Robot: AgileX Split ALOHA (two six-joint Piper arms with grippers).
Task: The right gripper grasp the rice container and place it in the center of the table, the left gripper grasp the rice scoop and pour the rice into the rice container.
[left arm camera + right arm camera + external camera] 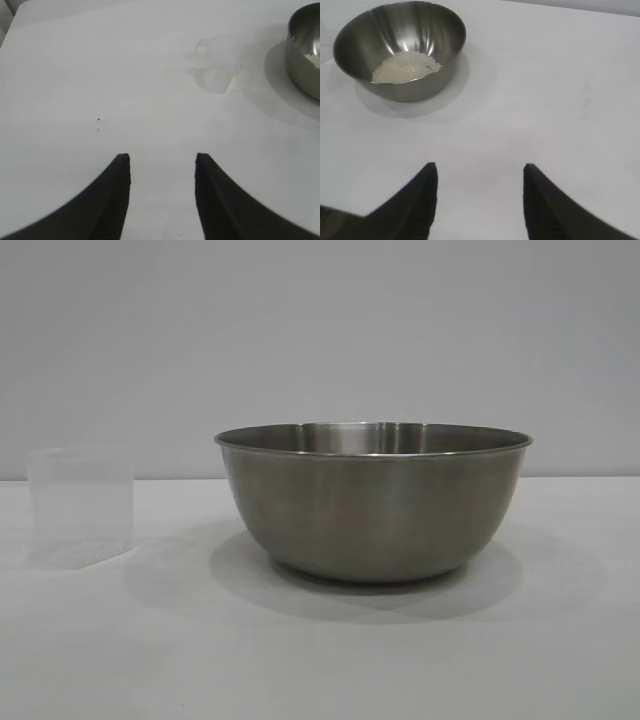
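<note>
Exterior view showed the rice container (pixel 372 502) on the table (pixel 320 660), holding the rice (pixel 406 66), with the empty rice scoop (pixel 80 506) upright well to its left. Both the left gripper (pixel 162 165) and right gripper (pixel 480 175) hovered apart, jaws released, empty.

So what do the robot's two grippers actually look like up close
Only the fingertips show. The left gripper has two matte black fingers, broad at the base and curving to pointed, claw-like tips. The right gripper looks the same: two plain black tapering fingers. Neither shows markings, cables or pads, and the arms themselves are out of view, including in the exterior view.
</note>
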